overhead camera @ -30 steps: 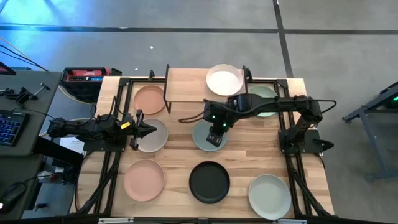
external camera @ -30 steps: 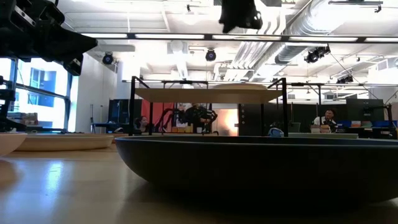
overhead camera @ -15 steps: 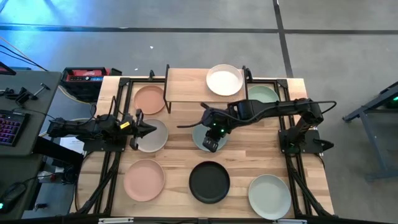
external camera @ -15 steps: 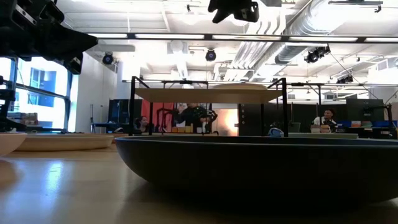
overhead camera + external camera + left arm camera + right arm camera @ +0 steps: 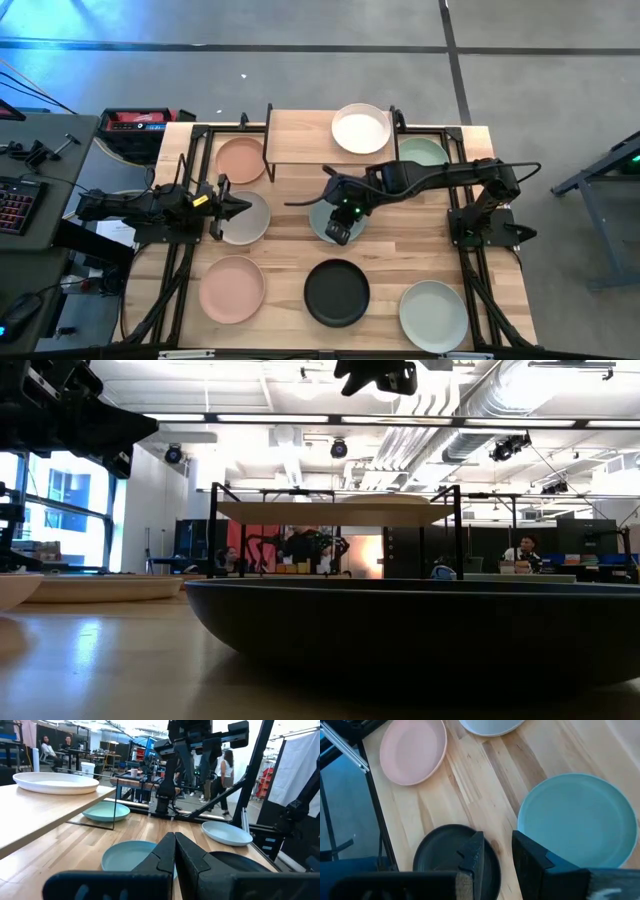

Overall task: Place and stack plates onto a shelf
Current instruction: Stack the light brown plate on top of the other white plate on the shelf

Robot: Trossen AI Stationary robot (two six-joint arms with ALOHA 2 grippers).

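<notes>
Grey-blue round matte plate (image 5: 333,219) is lying on wooden counter (image 5: 400,250) w/ right end effector (image 5: 340,227) hovering over it, fingers spread, nothing held. Approach step; next it needs lowering onto rim. Left end effector (image 5: 237,209) is waiting, pressed together. Wooden-topped shelf (image 5: 300,135) is carrying white plate (image 5: 360,128).

Shelf (image 5: 300,143), upper centre: white plate (image 5: 360,129) sitting on its right end. Seven other plates lying flat below and beside it.

Eight plates (image 5: 337,293), one shelf (image 5: 300,138), two arms (image 5: 430,176).
</notes>
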